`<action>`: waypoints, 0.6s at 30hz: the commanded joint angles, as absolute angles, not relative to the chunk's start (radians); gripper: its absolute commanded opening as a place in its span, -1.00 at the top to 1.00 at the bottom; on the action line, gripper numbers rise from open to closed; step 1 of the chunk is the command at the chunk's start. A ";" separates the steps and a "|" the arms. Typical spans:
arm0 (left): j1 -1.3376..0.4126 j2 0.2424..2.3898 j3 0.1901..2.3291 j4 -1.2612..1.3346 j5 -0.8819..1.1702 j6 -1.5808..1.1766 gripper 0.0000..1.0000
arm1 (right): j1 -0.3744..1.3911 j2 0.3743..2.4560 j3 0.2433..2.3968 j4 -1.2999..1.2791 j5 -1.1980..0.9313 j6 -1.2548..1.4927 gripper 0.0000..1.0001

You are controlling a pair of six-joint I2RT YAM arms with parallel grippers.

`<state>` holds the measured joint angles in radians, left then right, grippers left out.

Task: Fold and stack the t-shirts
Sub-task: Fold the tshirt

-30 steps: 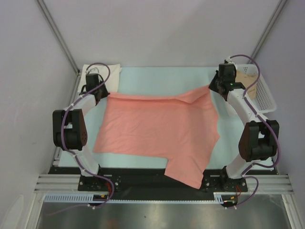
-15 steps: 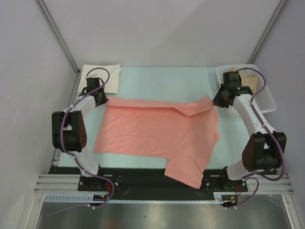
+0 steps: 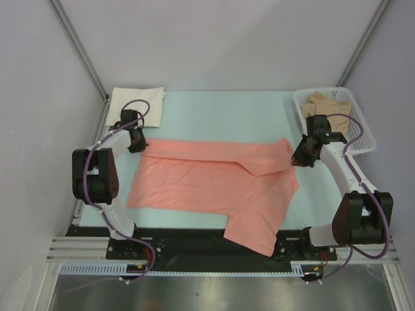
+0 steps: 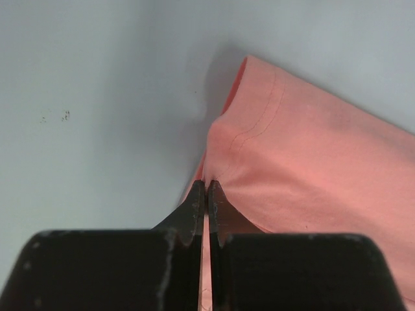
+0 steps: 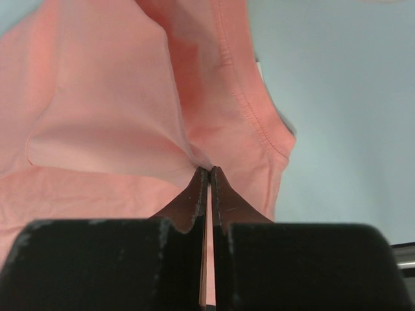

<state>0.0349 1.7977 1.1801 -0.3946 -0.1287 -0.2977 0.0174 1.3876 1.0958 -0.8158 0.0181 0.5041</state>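
A salmon-pink t-shirt (image 3: 214,188) lies spread across the pale table, its far edge turned over toward me in a narrow band. My left gripper (image 3: 138,144) is shut on the shirt's far left corner (image 4: 259,136), the cloth pinched at the fingertips. Over at the far right corner, my right gripper (image 3: 299,157) is shut on the hemmed edge (image 5: 233,116). One sleeve hangs over the table's near edge (image 3: 249,236). A cream-white t-shirt (image 3: 137,102) lies folded at the far left. In the basket lies a tan-beige t-shirt (image 3: 327,103).
A white mesh basket (image 3: 363,133) stands at the far right corner, just beyond my right arm. Grey walls and metal struts enclose the table on three sides. The black rail carrying both arm bases (image 3: 194,249) runs along the near edge.
Both grippers have drawn the pink shirt's far edge toward me, so the folded band has widened. My right arm has swung away from the basket, uncovering the tan shirt.
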 commanded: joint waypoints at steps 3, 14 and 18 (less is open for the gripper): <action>0.038 1.816 1.193 -0.397 -0.152 -0.299 0.99 | 0.008 1.362 1.059 -0.795 0.012 0.495 1.00; 0.037 1.844 1.206 -0.417 -0.164 -0.298 0.99 | -0.021 1.410 1.048 -0.787 0.012 0.499 1.00; 0.037 1.839 1.193 -0.417 -0.181 -0.288 0.98 | -0.021 1.402 1.037 -0.802 0.011 0.495 1.00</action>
<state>0.0349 1.8458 1.1801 -0.4179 -0.1364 -0.2958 -0.0139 1.4048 1.0439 -0.7883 -0.0006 0.5030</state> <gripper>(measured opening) 0.014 0.020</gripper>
